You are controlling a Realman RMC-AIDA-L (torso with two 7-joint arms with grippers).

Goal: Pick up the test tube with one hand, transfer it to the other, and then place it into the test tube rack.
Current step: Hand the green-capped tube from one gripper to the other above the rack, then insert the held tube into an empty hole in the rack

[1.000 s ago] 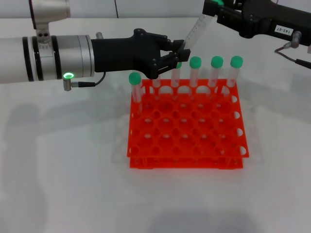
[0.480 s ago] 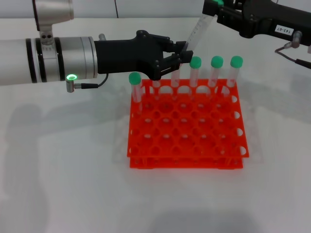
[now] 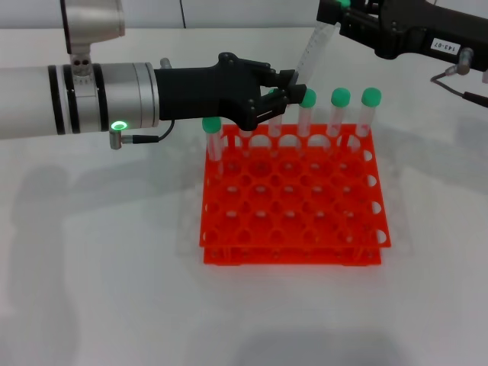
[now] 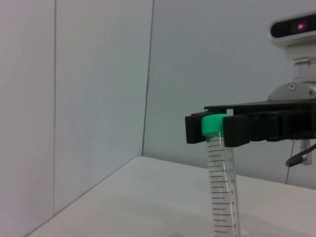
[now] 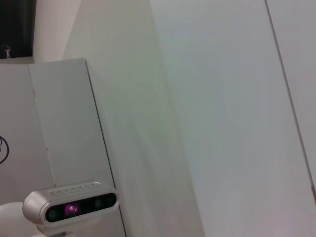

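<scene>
My right gripper (image 3: 333,17), the one with the white label, is at the top right of the head view. It is shut on the green cap of the test tube (image 3: 309,52), which hangs slanted above the rack's back row. The left wrist view shows that gripper (image 4: 213,129) clamped on the cap, with the clear tube (image 4: 221,187) below it. My left gripper (image 3: 284,90), on the arm with the green light, reaches in from the left. It is nearly shut, with its fingertips at the tube's lower end. The orange-red rack (image 3: 293,221) stands below.
Several green-capped tubes stand in the rack's back rows, such as one at the left (image 3: 213,137) and three at the right (image 3: 340,107). My left gripper hangs just over some of them. A cable (image 3: 457,76) trails from the right arm. The white table (image 3: 99,267) lies around the rack.
My left arm has moved to the right, keeping its gripper at the tube's lower end. My right gripper and the tube have stayed still.
</scene>
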